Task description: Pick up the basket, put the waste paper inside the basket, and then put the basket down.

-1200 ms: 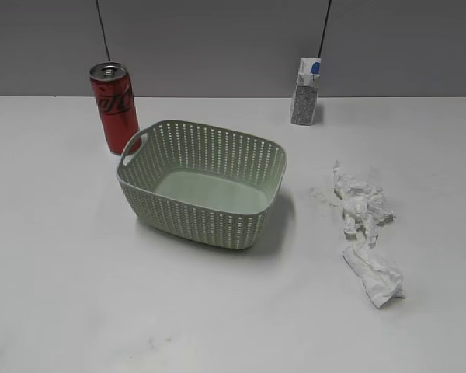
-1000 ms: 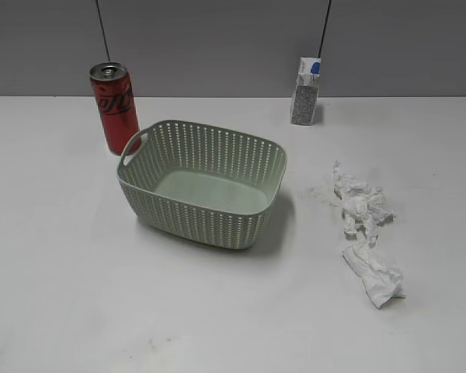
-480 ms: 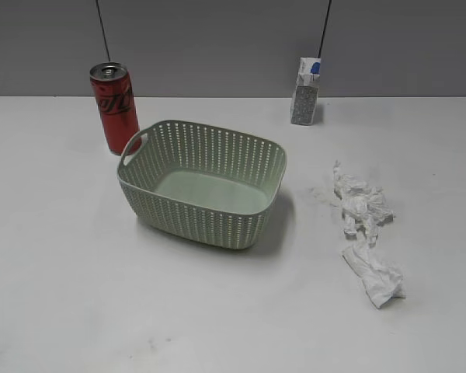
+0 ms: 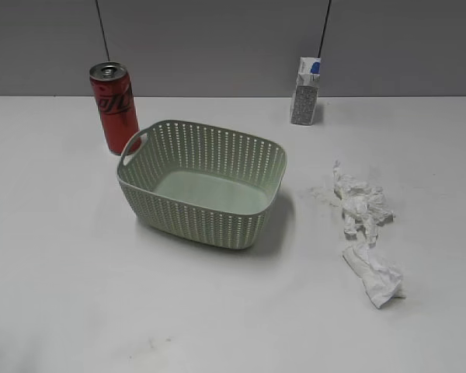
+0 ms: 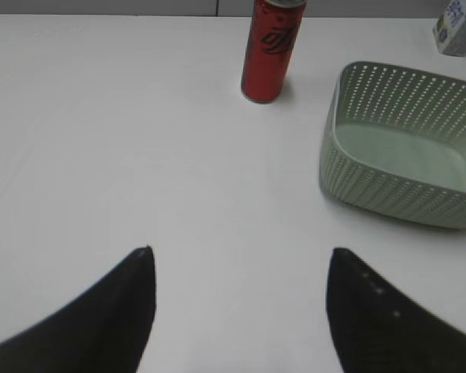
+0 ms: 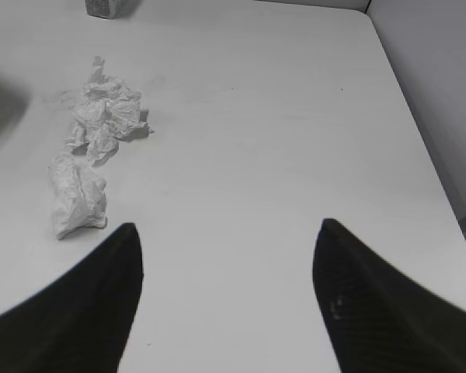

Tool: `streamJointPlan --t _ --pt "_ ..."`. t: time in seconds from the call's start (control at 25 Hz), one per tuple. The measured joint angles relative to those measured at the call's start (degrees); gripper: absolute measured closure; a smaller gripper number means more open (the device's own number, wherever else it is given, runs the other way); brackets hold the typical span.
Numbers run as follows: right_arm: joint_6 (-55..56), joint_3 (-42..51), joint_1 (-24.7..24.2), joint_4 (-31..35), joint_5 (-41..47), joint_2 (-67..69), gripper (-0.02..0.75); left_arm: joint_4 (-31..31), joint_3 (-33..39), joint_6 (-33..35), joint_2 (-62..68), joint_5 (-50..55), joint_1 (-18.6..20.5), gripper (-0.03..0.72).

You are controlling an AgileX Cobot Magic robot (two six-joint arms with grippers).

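The pale sage-green basket (image 4: 203, 184) stands empty on the white table, left of centre; it also shows in the left wrist view (image 5: 402, 145) at the right. Two crumpled wads of white waste paper lie to its right, one (image 4: 358, 202) farther back, one (image 4: 375, 276) nearer the front; the right wrist view shows them at the left, one wad (image 6: 106, 113) behind the other wad (image 6: 78, 195). My left gripper (image 5: 239, 256) is open and empty, well short of the basket. My right gripper (image 6: 229, 229) is open and empty, right of the paper. Neither gripper shows in the exterior view.
A red soda can (image 4: 114, 107) stands behind the basket's left end, also in the left wrist view (image 5: 272, 50). A small white-grey carton with a blue mark (image 4: 305, 91) stands at the back. The table's right edge (image 6: 423, 148) runs close to my right gripper.
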Motion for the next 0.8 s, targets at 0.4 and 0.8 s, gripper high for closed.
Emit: streamJointPlan --t 0.4,0.8 --pt "0.0 0.0 0.0 0.0 0.0 0.0 0.218 2.1 -10.5 2.6 19.4 -5.5 -11.2 0.165" --pt "0.0 0.0 0.0 0.0 0.0 0.0 0.218 3.0 -24.5 2.7 42.4 -5.0 -16.1 0.165"
